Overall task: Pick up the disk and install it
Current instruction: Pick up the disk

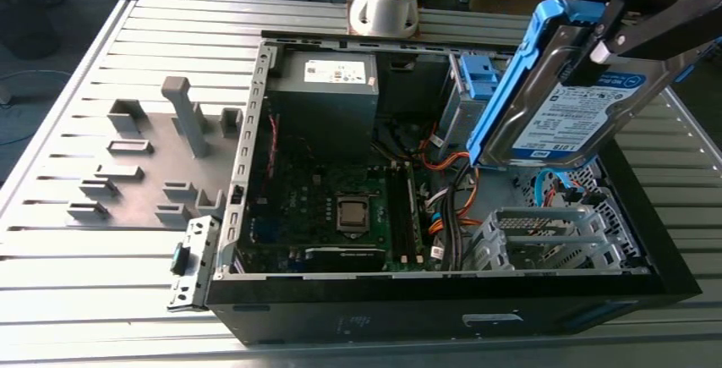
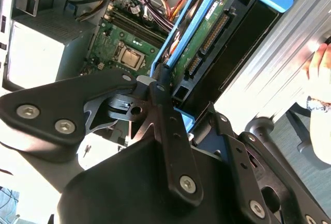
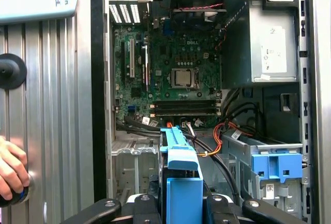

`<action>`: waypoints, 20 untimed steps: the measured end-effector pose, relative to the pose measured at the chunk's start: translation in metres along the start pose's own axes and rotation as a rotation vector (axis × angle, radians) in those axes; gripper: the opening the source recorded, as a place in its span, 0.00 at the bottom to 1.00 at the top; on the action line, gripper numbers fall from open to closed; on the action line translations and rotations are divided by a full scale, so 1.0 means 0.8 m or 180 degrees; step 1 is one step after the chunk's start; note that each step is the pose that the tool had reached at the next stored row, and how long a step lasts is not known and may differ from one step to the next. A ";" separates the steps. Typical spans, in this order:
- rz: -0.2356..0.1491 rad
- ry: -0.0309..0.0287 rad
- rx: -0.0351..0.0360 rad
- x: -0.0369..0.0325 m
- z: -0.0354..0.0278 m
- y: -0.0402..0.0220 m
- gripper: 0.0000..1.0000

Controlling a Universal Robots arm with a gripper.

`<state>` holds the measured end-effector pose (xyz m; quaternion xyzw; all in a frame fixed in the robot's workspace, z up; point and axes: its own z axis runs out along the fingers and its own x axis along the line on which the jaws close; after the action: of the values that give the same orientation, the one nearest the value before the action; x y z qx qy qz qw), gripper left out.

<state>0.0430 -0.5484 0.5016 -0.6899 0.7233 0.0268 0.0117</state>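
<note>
The disk (image 1: 560, 112) hangs tilted on edge above the open computer case (image 1: 451, 315), over its part at the exterior view's right. It is silver with a white-and-blue label and blue side rails. My gripper (image 1: 598, 53) is shut on it from above. In the second wrist view the disk (image 2: 204, 33) shows its green board and connector edge, with a black finger (image 2: 161, 105) pressed on its blue rail. In the first wrist view the disk's blue rail (image 3: 181, 169) points down toward the case, with my gripper (image 3: 183, 203) clamped on it from both sides.
Inside the case are a motherboard (image 1: 338, 207), a grey power-supply box (image 1: 327, 89), a metal drive cage (image 1: 542, 237), a blue bracket (image 3: 276, 164) and loose cables. Grey fixture blocks (image 1: 147, 148) stand on the slatted table. A person's hand (image 3: 10, 169) rests beside the case.
</note>
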 end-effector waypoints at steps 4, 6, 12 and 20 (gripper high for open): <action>0.0000 0.0000 0.0000 -0.0001 0.0000 -0.0023 0.36; 0.0000 0.0000 0.0000 -0.0001 0.0000 -0.0034 0.36; 0.0000 0.0000 0.0000 -0.0003 -0.0001 -0.0067 0.36; 0.0000 0.0000 0.0000 -0.0005 -0.0002 -0.0111 0.36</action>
<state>0.0519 -0.5484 0.5016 -0.6899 0.7233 0.0268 0.0117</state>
